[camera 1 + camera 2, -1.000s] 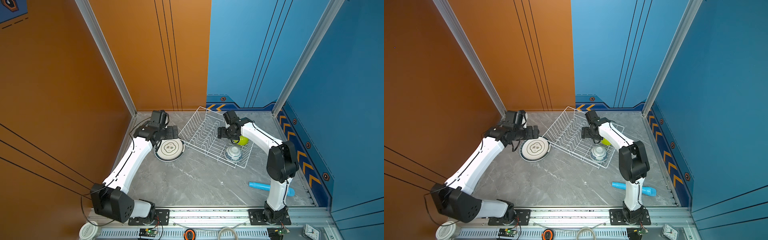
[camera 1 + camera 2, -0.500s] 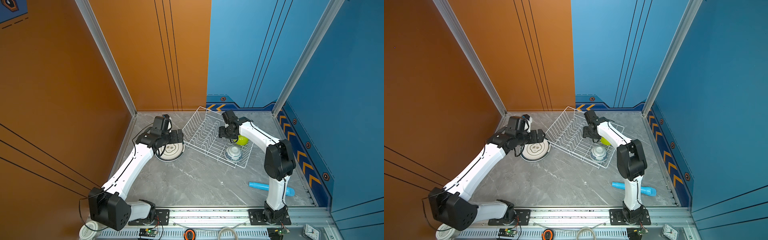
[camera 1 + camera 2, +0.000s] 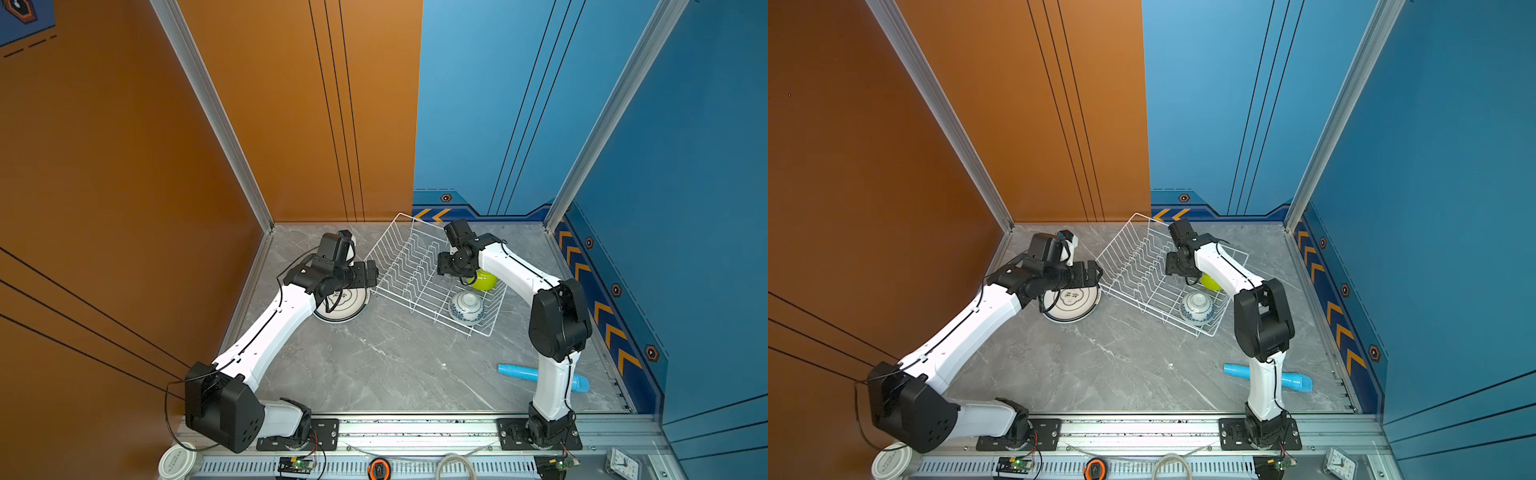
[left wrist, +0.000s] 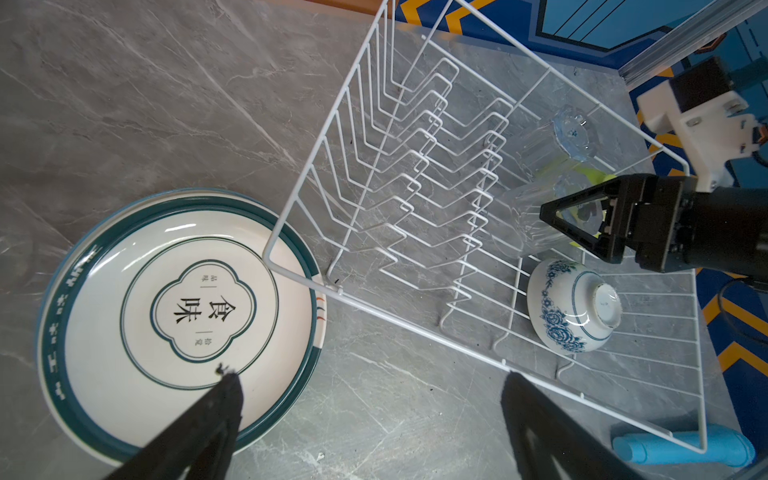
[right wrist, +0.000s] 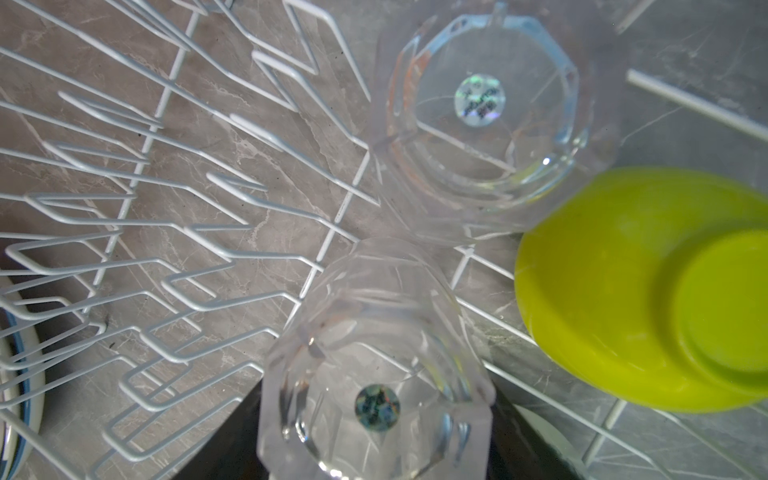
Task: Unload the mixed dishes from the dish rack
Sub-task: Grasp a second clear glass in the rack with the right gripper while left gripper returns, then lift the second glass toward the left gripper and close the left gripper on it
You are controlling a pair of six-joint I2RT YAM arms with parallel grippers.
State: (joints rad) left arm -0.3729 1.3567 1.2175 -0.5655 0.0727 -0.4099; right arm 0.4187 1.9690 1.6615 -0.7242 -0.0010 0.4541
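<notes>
At the left, a dark-rimmed plate (image 4: 178, 320) lies flat on the grey worktop (image 3: 374, 365), out of the dish rack, and the edge of another plate seems to show beneath it. The left pincer (image 4: 368, 378) hangs well above it, released, its two fingers spread wide. One finger is over the plate's edge and the other over bare worktop beside the rack, and it touches nothing. The white wire dish rack (image 3: 409, 266) stands just right of the plate. In the left wrist view its nearest rim corner reaches over the plate's edge. Its rows of zigzag dividers hold nothing. The dishes all sit at its right end. There the right pincer (image 5: 376, 399) reaches down into the rack and grasps a glass cup (image 5: 376, 332), with a finger against each side of the cup's faceted base. This cup stands upside down, just beside the dividers, its base towards the wrist camera. A second glass cup (image 5: 482, 104), also upside down, stands just behind it and clear of the fingers. To their right a lime-green bowl (image 5: 623, 291) rests upside down in the rack, close to the held cup and partly under the right arm in both top views. A small white-and-blue bowl (image 4: 569, 307) lies tipped, foot up, in the rack's near right corner, apart from the pincer. Farther right a light blue tube (image 3: 515, 371) lies on the worktop, well away from the rack.
</notes>
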